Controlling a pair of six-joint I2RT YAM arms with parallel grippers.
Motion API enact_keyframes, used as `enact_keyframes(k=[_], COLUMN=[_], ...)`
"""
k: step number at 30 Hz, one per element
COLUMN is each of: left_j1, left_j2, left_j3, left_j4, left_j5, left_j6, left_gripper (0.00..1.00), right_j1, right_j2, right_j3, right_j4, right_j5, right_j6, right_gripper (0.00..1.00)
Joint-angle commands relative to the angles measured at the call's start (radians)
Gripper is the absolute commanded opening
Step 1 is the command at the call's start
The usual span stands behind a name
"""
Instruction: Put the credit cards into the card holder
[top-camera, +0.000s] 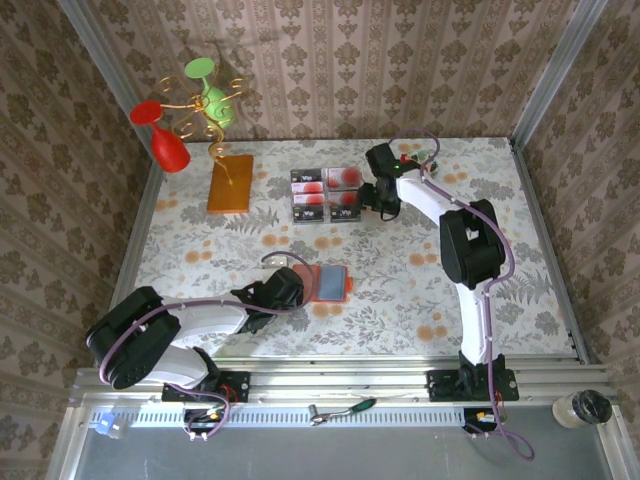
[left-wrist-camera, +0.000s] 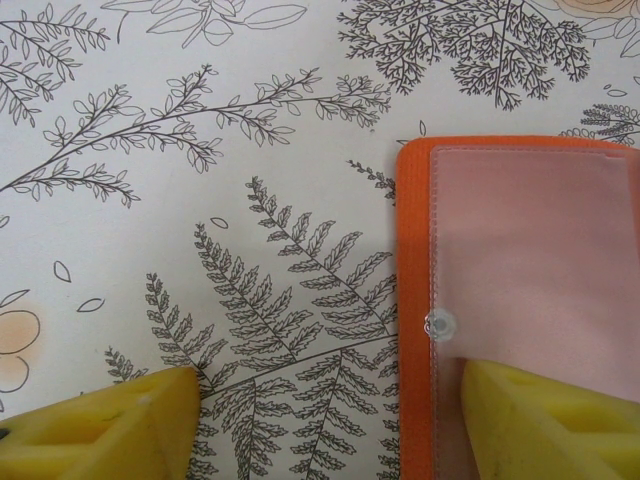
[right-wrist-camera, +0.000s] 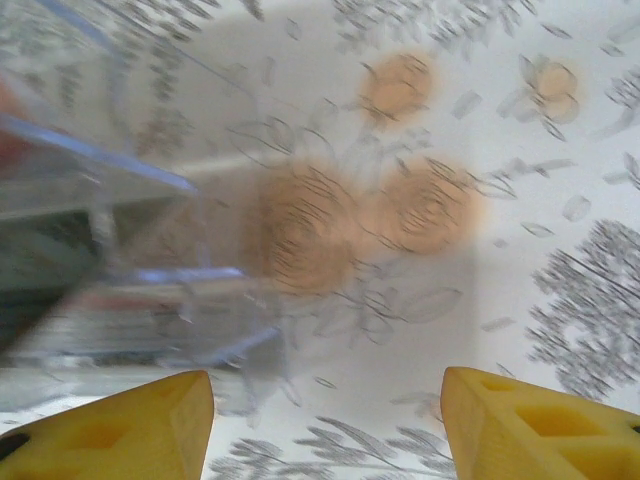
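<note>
The card holder lies open on the table, orange-red rim with a grey-blue inside. In the left wrist view its orange edge and clear pocket run along the right side. My left gripper is open and low at the holder's left edge, with one yellow finger over the pocket and the other over bare cloth. The credit cards, black and pale pink with red marks, sit in a clear tray. My right gripper hangs open beside the tray's right side, holding nothing.
An orange-brown board with a gold wire stand stands at the back left, with a red glass and a green glass hanging on it. Patterned walls close the table on three sides. The right wrist view is blurred.
</note>
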Motion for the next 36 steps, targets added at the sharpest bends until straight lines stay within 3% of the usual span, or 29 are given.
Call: enact_keyframes(k=[1, 11, 27, 36], left_j1=[-0.009, -0.011, -0.013, -0.013], left_j2=[0.001, -0.003, 0.006, 0.007], left_j3=[0.003, 0.008, 0.016, 0.014], left_j4=[-0.018, -0.026, -0.027, -0.026], left_j5=[0.003, -0.001, -0.003, -0.002], left_j6=[-0.007, -0.003, -0.006, -0.009], left_gripper=[0.71, 0.71, 0.71, 0.71], right_j1=[-0.021, -0.043, -0.015, -0.011], right_j2=[-0.047, -0.131, 0.025, 0.081], right_j3=[-0.071, -0.147, 0.135, 0.182], right_j4=[-0.030, 0.004, -0.078, -0.081], right_j5=[0.042, -0.023, -0.101, -0.110], right_j6=[-0.019, -0.032, -0.017, 0.000], right_gripper=[0.63, 0.63, 0.64, 0.63])
